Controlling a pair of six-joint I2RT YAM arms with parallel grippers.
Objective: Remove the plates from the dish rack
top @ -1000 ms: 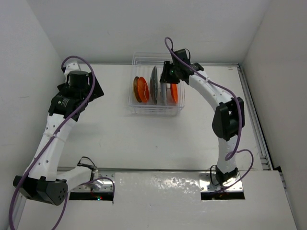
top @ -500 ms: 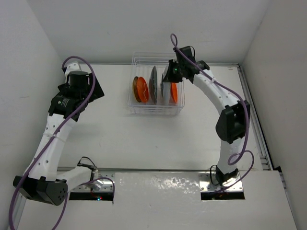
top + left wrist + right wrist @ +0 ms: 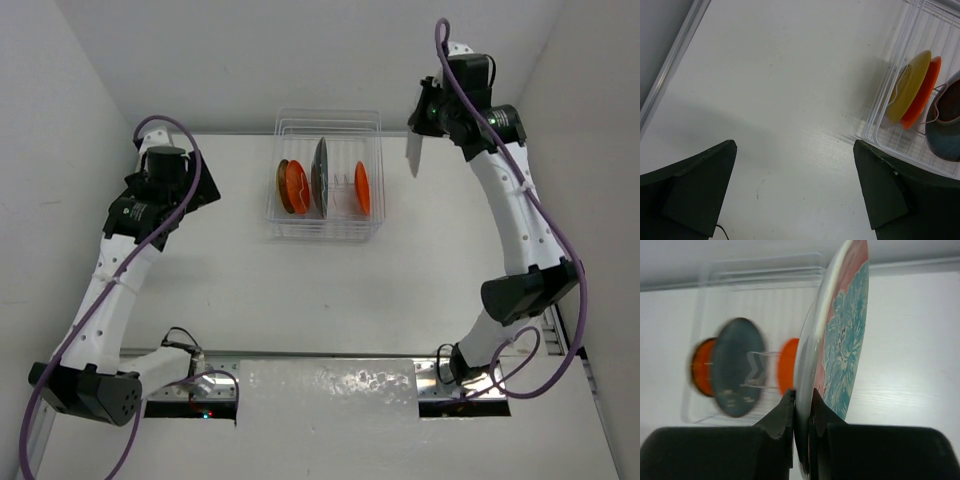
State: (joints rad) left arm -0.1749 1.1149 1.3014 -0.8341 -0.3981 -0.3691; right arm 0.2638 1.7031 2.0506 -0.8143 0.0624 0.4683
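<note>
My right gripper (image 3: 425, 128) is shut on the rim of a red plate with a teal floral design (image 3: 415, 153), holding it on edge in the air to the right of the dish rack (image 3: 274, 216). In the right wrist view the jaws (image 3: 802, 410) pinch that plate (image 3: 846, 345) between them. In the rack stand a yellow-brown plate (image 3: 283, 186), an orange plate (image 3: 297, 187), a dark teal plate (image 3: 320, 178) and another orange plate (image 3: 362, 189). My left gripper (image 3: 795, 190) is open over bare table, left of the rack (image 3: 879, 126).
White walls close in the table on the left, back and right. A metal rail (image 3: 530, 250) runs along the right edge. The rack sits near the back wall in the middle.
The right gripper closed on the floral plate in the rack, lifted it out and carried it up and to the right. The left arm has stayed still.
</note>
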